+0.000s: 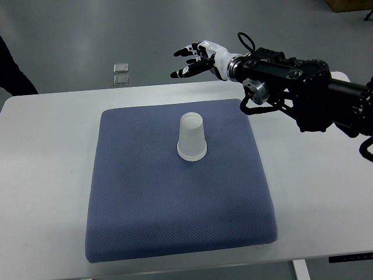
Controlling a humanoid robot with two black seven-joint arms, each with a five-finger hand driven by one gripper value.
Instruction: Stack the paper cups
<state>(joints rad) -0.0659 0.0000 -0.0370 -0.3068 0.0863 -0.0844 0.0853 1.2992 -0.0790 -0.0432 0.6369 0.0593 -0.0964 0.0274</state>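
Observation:
A white paper cup stands upside down near the middle of the blue cushion; whether it is one cup or a stack I cannot tell. My right hand hovers high above the table's far edge, up and to the right of the cup, fingers spread and holding nothing. Its black arm comes in from the right edge. The left arm is out of view.
The cushion lies on a white table. Two small square tiles lie on the grey floor beyond the table's far edge. A dark shape shows at the left edge.

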